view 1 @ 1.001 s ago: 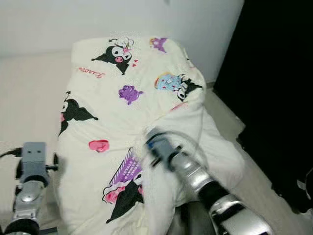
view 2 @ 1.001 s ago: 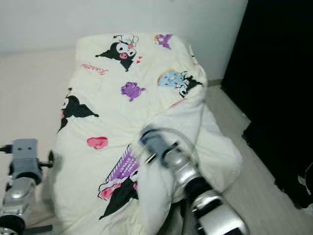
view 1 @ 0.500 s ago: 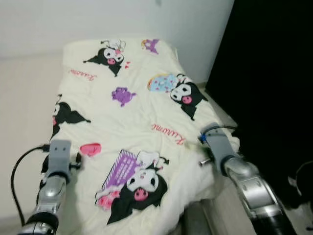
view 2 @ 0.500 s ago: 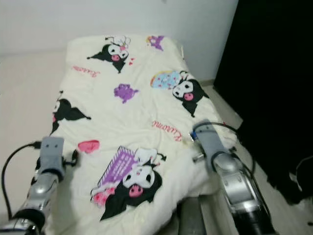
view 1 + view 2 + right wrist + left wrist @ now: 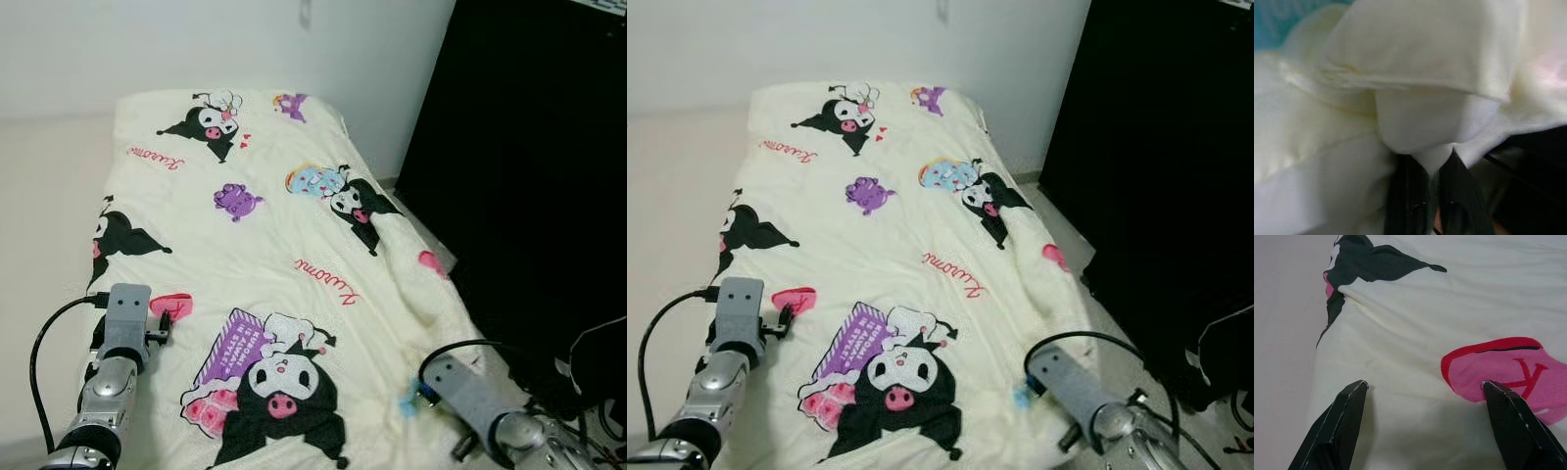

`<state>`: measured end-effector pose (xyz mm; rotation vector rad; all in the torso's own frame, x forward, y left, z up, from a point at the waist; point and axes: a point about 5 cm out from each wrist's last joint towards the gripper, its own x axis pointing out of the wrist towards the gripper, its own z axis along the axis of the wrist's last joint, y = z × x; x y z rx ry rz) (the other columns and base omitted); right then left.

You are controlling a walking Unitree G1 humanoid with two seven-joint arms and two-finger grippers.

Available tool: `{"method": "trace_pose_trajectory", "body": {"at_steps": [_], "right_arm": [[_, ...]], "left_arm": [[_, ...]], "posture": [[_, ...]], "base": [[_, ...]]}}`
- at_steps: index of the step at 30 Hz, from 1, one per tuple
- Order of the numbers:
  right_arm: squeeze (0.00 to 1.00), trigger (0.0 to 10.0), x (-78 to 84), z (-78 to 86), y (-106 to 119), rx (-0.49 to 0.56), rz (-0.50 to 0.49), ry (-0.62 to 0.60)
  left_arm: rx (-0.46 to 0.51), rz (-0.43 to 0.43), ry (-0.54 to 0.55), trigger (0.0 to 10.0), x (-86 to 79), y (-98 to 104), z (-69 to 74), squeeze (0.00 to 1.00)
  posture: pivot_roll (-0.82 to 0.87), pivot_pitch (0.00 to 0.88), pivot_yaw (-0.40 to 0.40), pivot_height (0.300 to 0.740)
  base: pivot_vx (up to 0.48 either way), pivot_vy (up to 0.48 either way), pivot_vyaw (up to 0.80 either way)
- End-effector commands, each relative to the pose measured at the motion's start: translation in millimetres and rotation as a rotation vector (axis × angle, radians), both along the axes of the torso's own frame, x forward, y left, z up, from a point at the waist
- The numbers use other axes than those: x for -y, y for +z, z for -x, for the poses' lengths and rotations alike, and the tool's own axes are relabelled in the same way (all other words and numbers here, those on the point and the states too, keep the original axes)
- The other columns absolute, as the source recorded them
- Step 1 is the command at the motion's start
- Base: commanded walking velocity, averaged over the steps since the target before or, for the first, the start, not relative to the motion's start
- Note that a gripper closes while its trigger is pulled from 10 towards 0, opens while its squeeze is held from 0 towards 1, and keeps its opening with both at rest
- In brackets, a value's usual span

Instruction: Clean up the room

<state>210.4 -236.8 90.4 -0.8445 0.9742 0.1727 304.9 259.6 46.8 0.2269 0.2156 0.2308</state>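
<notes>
Duvet (image 5: 265,264), cream with cartoon prints, lies spread flat over the bed ahead of both arms. Right gripper (image 5: 1432,161) pinches its near corner fold between closed fingers; left gripper (image 5: 1425,416) hovers spread wide over the opposite edge, holding nothing. Bed-making looks nearly finished; next comes tugging that corner square, then letting go.

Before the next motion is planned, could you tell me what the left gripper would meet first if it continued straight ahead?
Most likely the blanket: the left gripper points low across it with open fingers, near the pink heart print.
</notes>
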Motion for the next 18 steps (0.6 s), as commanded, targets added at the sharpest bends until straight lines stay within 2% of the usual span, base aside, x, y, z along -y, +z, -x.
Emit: {"method": "trace_pose_trajectory", "body": {"at_steps": [1,2,3,4,5,6,7,8,9,10,12,13,14,15,18], "right_arm": [[0.66,10.0,18.4,2.2,3,-0.001,0.078,-0.079],[0.66,10.0,18.4,2.2,3,-0.001,0.078,-0.079],[0.71,10.0,26.8,0.0,8,0.024,0.112,-0.106],[0.71,10.0,26.8,0.0,8,0.024,0.112,-0.106],[0.7,10.0,37.8,-0.7,16,0.049,0.155,-0.144],[0.7,10.0,37.8,-0.7,16,0.049,0.155,-0.144],[0.69,10.0,50.3,0.8,22,0.061,0.197,-0.183],[0.69,10.0,50.3,0.8,22,0.061,0.197,-0.183],[0.68,10.0,63.4,4.7,28,0.066,0.237,-0.225],[0.68,10.0,63.4,4.7,28,0.066,0.237,-0.225],[0.69,10.0,83.9,14.2,37,0.058,0.295,-0.29],[0.73,10.0,91.4,18.2,40,0.053,0.313,-0.315],[0.73,10.0,91.4,18.2,40,0.053,0.313,-0.315],[0.99,10.0,95.4,20.5,41,0.051,0.322,-0.328],[1.0,10.0,100.4,21.6,46,0.069,0.336,-0.353]], "left_arm": [[-0.029,0.004,0.0,10.0,2.6,-9,6.3,0.0],[-0.029,0.004,0.0,10.0,2.6,-9,6.3,0.0],[-0.03,0.004,-0.002,10.0,3.6,-10,6.1,0.0],[-0.03,0.004,-0.002,10.0,3.6,-10,6.1,0.0],[-0.031,0.004,-0.004,10.0,4.6,-10,5.8,0.0],[-0.031,0.004,-0.004,10.0,4.6,-10,5.8,0.0],[-0.033,0.005,-0.007,10.0,5.4,-10,5.6,0.0],[-0.033,0.005,-0.007,10.0,5.4,-10,5.6,0.0],[-0.035,0.005,-0.011,10.0,6.2,-11,5.5,0.0],[-0.035,0.005,-0.011,10.0,6.2,-11,5.5,0.0],[-0.039,0.005,-0.018,10.0,7.6,-11,5.2,0.0],[-0.04,0.005,-0.022,10.0,8.2,-11,4.9,0.0],[-0.04,0.005,-0.022,10.0,8.2,-11,4.9,0.0],[-0.041,0.004,-0.024,10.0,8.4,-11,4.6,0.0],[-0.042,0.003,-0.028,10.0,8.5,-11,4.1,0.0]], "posture": [[-0.23,0.092,-0.036,0.56],[-0.23,0.092,-0.036,0.56],[-0.23,0.09,-0.034,0.56],[-0.23,0.09,-0.034,0.56],[-0.23,0.089,-0.032,0.56],[-0.23,0.089,-0.032,0.56],[-0.23,0.087,-0.03,0.56],[-0.23,0.087,-0.03,0.56],[-0.23,0.087,-0.028,0.56],[-0.23,0.087,-0.028,0.56],[-0.24,0.086,-0.022,0.56],[-0.24,0.09,-0.018,0.56],[-0.24,0.09,-0.018,0.56],[-0.24,0.09,-0.018,0.56],[-0.24,0.091,-0.011,0.56]], "base": [[0.0,0.0,0.0],[0.0,0.0,0.0],[0.0,0.0,0.0],[0.0,0.0,0.0],[0.0,0.0,0.0],[0.0,0.0,0.0],[0.0,0.0,0.0],[0.0,0.0,0.0],[0.0,0.0,0.0],[0.0,0.0,0.0],[0.0,0.0,0.0],[0.0,0.0,0.0],[0.0,0.0,0.0],[0.0,0.0,0.0],[0.0,0.0,0.0]]}}
